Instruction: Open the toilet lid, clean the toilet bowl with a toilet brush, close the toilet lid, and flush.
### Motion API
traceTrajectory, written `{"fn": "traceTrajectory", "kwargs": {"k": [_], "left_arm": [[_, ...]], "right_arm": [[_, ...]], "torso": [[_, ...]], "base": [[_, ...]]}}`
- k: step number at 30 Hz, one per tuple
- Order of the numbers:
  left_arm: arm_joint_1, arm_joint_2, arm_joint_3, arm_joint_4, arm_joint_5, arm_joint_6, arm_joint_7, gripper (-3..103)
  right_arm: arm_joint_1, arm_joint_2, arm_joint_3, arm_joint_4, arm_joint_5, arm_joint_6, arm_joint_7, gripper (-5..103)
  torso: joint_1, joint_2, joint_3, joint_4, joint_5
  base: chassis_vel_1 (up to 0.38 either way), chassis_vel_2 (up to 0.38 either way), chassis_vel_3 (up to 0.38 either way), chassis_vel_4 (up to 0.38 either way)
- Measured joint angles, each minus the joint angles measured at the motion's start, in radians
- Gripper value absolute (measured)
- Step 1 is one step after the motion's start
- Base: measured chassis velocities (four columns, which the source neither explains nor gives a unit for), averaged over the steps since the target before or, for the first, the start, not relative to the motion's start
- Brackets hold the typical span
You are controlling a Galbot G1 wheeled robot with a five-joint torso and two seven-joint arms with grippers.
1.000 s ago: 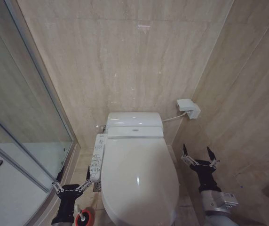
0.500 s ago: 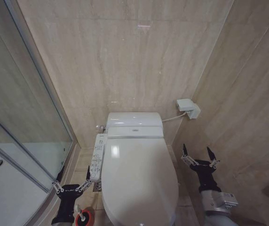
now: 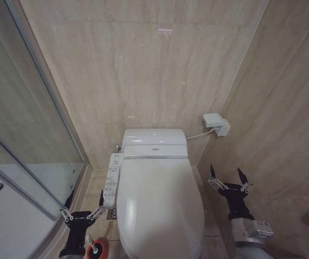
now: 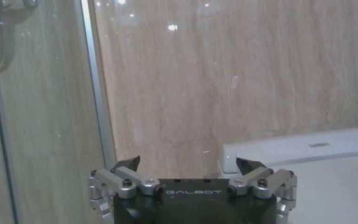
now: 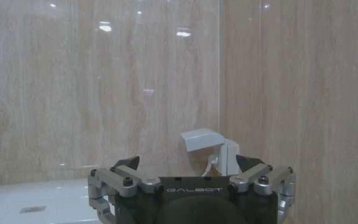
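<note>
Walls: you face beige marble-look tile walls (image 3: 143, 65); glass shower screen (image 3: 19, 135) on your left.
Lid: large white glossy plastic oval toilet lid (image 3: 160, 205) lies shut.
End effectors: left end effector (image 3: 83, 208) and right end effector (image 3: 229, 177) flank it, fingers spread, empty.

The toilet lid (image 3: 160, 208) hides the bowl; the red holder (image 3: 96, 250) is cut off.

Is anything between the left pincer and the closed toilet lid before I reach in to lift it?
Yes. The button panel runs along the lid's left edge, directly between it and the open left pincer. The open right pincer has a bare gap to the lid's right edge.
</note>
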Motion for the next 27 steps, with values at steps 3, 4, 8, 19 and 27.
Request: {"fn": "traceTrajectory", "kwargs": {"k": [3, 4, 8, 19, 27], "left_arm": [[0.000, 0.000, 0.000, 0.000, 0.000, 0.000, 0.000, 100], [0.000, 0.000, 0.000, 0.000, 0.000, 0.000, 0.000, 100], [0.000, 0.000, 0.000, 0.000, 0.000, 0.000, 0.000, 100], [0.000, 0.000, 0.000, 0.000, 0.000, 0.000, 0.000, 100], [-0.031, 0.006, 0.010, -0.002, -0.013, 0.043, -0.005, 100]], "right_arm": [[0.000, 0.000, 0.000, 0.000, 0.000, 0.000, 0.000, 100], [0.000, 0.000, 0.000, 0.000, 0.000, 0.000, 0.000, 100], [0.000, 0.000, 0.000, 0.000, 0.000, 0.000, 0.000, 100], [0.000, 0.000, 0.000, 0.000, 0.000, 0.000, 0.000, 100], [0.000, 0.000, 0.000, 0.000, 0.000, 0.000, 0.000, 100]], "torso": [[0.000, 0.000, 0.000, 0.0000, 0.0000], [0.000, 0.000, 0.000, 0.0000, 0.0000], [0.000, 0.000, 0.000, 0.0000, 0.0000], [0.000, 0.000, 0.000, 0.0000, 0.0000], [0.000, 0.000, 0.000, 0.0003, 0.0000]], "base": [[0.000, 0.000, 0.000, 0.000], [0.000, 0.000, 0.000, 0.000], [0.000, 0.000, 0.000, 0.000], [0.000, 0.000, 0.000, 0.000], [0.000, 0.000, 0.000, 0.000]]}}
